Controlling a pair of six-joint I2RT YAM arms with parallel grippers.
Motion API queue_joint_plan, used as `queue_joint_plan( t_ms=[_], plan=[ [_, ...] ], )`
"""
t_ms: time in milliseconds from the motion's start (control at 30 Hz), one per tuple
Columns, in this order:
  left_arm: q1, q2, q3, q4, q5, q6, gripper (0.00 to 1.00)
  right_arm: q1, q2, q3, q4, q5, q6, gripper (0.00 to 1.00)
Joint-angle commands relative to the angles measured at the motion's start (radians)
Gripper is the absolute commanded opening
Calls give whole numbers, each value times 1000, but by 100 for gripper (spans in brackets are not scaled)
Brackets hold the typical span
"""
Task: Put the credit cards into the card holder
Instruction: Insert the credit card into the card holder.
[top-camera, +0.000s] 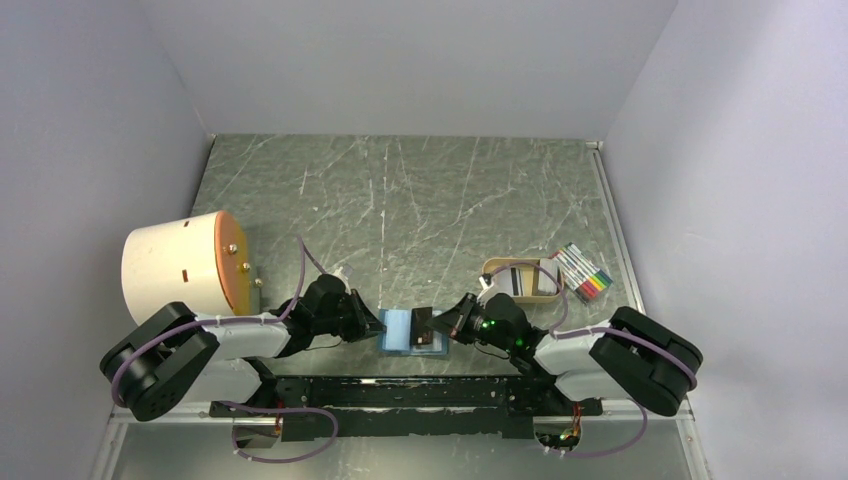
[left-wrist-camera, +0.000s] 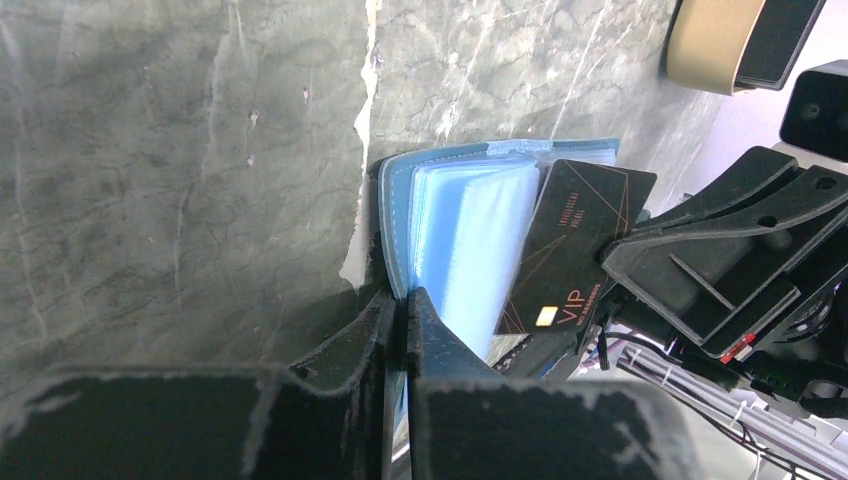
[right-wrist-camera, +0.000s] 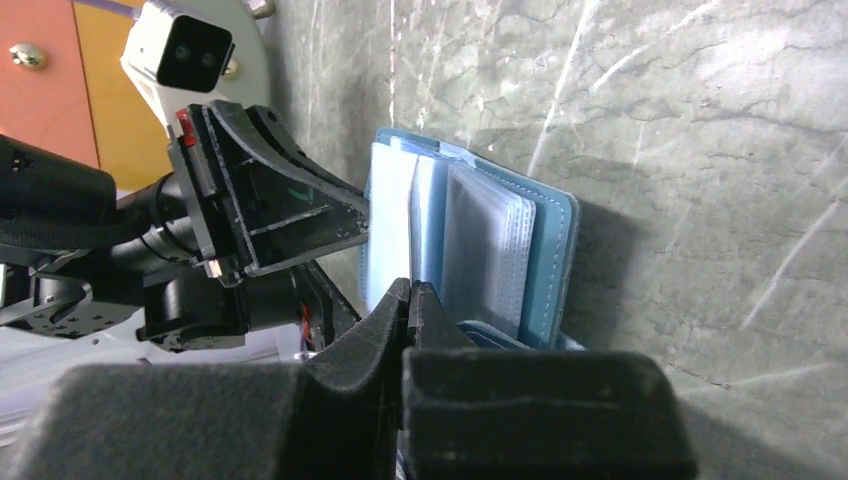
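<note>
The teal-blue card holder (top-camera: 398, 332) lies open near the table's front edge, its clear sleeves (right-wrist-camera: 480, 245) fanned up. My left gripper (left-wrist-camera: 405, 300) is shut on the edge of the holder's cover (left-wrist-camera: 395, 215), on its left side. A dark credit card (left-wrist-camera: 580, 240) marked VIP hangs tilted over the sleeves, with my right gripper (right-wrist-camera: 411, 290) shut on its far end. In the top view that card (top-camera: 424, 326) sits just right of the holder's middle, between the left gripper (top-camera: 381, 326) and the right gripper (top-camera: 443, 326). Another pale card with a dark stripe (top-camera: 516, 280) lies in the tan tray.
The tan oval tray (top-camera: 490, 268) stands right of centre, with a pack of coloured markers (top-camera: 585, 272) beside it. A white drum with an orange face (top-camera: 180, 262) stands at the left. Grey walls close in the marbled table (top-camera: 420, 200) on three sides.
</note>
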Motion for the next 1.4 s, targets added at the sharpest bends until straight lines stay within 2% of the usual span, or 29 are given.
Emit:
queue_joint_plan(
  t_ms=[0,600,900,1233,1367],
  plan=[
    [-7,9,-16,10,-14,-6,9,11,-32,-13,47,20,8,0],
    [-7,-4,-17,-2,-20,-9,9,13,76,-42,167,3,39,0],
    [-7,15,-12,-30,-29,6,9,11,-19,-36,68,43,-27,0],
    [-7,7,-21,-36,-35,-1,9,12,-30,-73,84,80,-6,0],
    [-7,11,-10,-43,-38,6,9,12,-39,-54,42,86,-21,0]
  ],
)
